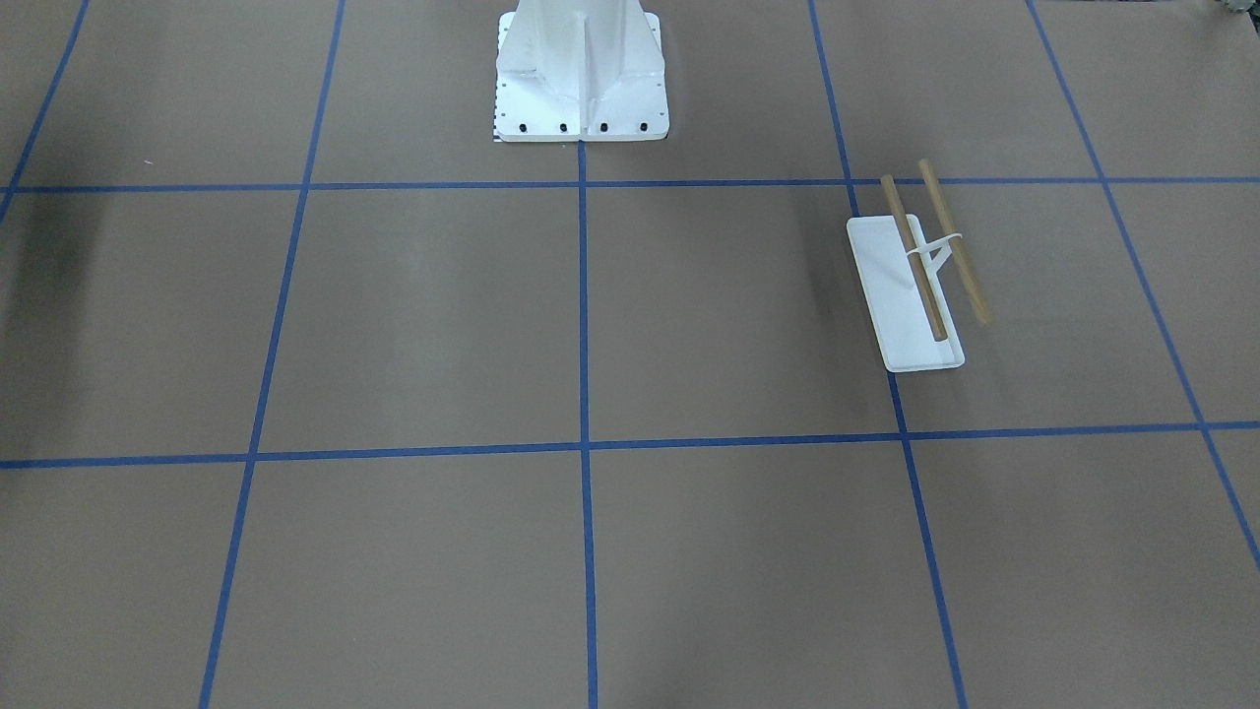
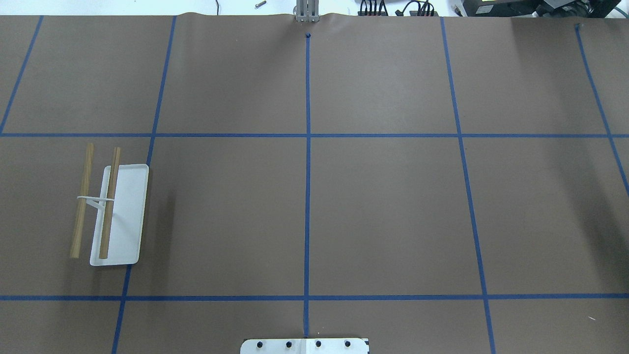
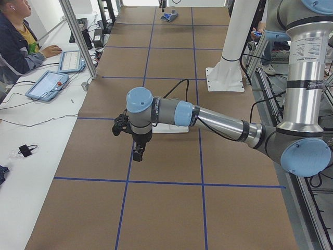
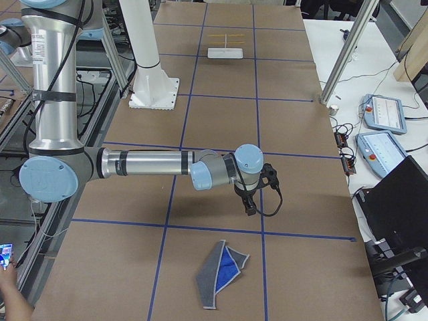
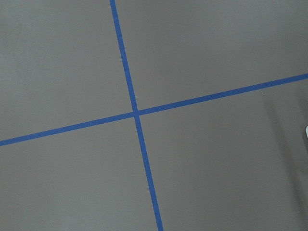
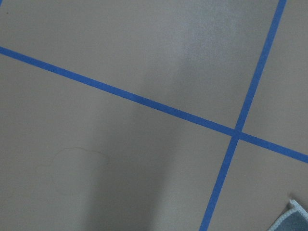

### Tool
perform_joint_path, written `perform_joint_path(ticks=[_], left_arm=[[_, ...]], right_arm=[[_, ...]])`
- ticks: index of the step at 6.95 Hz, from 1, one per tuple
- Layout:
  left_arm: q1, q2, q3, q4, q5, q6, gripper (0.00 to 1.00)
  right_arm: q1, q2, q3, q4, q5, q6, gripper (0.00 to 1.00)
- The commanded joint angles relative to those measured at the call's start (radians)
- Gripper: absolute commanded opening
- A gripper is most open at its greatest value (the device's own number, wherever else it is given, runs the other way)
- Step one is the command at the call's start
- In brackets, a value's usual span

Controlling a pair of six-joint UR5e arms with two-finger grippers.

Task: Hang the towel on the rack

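Observation:
The rack stands on the table's left half: white base, thin upright, two wooden bars, nothing on them. It also shows in the front-facing view and far off in the right view. The towel lies crumpled on the table at the robot's right end, blue with grey reverse showing. One corner of it shows in the right wrist view. My right gripper hangs above the table short of the towel. My left gripper hangs beside the rack. I cannot tell whether either is open or shut.
The large white bolted pedestal stands at the robot's side of the table. Blue tape lines cross the brown surface. An operator sits at a side bench with tablets. More tablets lie beside the right end.

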Motion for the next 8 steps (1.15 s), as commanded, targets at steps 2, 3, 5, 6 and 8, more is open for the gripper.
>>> perform_joint_path(ticks=[2,3,5,6,8], left_arm=[[0.000,0.048,0.001,-0.112,0.000,0.003,0.98],[0.000,0.062,0.007,-0.124,-0.001,-0.005,0.98],[0.000,0.078,0.009,-0.124,-0.003,-0.006,0.98],[0.000,0.079,0.010,-0.124,-0.021,-0.006,0.98],[0.002,0.079,0.009,-0.124,-0.021,-0.006,0.98]], right_arm=[[-0.002,0.002,0.000,0.000,0.001,0.000,1.00],[-0.002,0.001,0.000,0.000,0.001,0.000,1.00],[-0.008,0.001,-0.001,0.000,0.001,-0.002,1.00],[-0.010,0.001,-0.021,0.000,0.004,-0.023,1.00],[0.004,0.001,-0.108,-0.002,0.013,-0.122,1.00]])
